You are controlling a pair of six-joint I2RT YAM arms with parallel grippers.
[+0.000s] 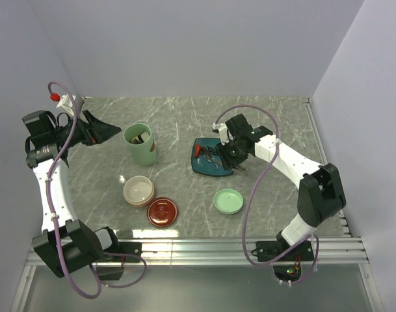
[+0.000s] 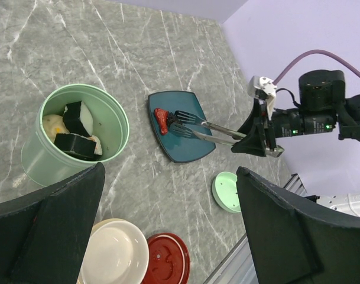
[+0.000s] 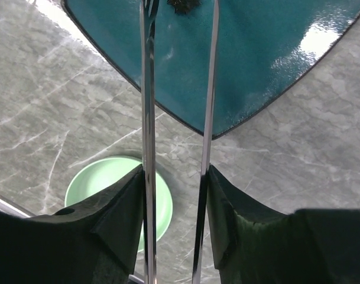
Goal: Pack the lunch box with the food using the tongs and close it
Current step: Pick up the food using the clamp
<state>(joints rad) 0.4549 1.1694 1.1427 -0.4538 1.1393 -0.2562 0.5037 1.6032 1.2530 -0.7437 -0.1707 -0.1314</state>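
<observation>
The pot [image 1: 144, 155] stands left of the plate [image 1: 207, 168].

The left arm [image 1: 51, 188] rises from its base at 7 o'clock in the top view, climbs toward 10 o'clock, then bends at the wrist toward 3 o'clock. The left gripper [image 1: 110, 130] is spread wide and holds nothing. The right arm [image 1: 285, 159] folds at its elbow near 4 o'clock and reaches toward 10 o'clock. The right gripper [image 3: 174, 195] points toward 9 o'clock, and its fingers [image 3: 117, 213] squeeze both arms of the long slim silver metal tongs [image 2: 209, 127].
</observation>
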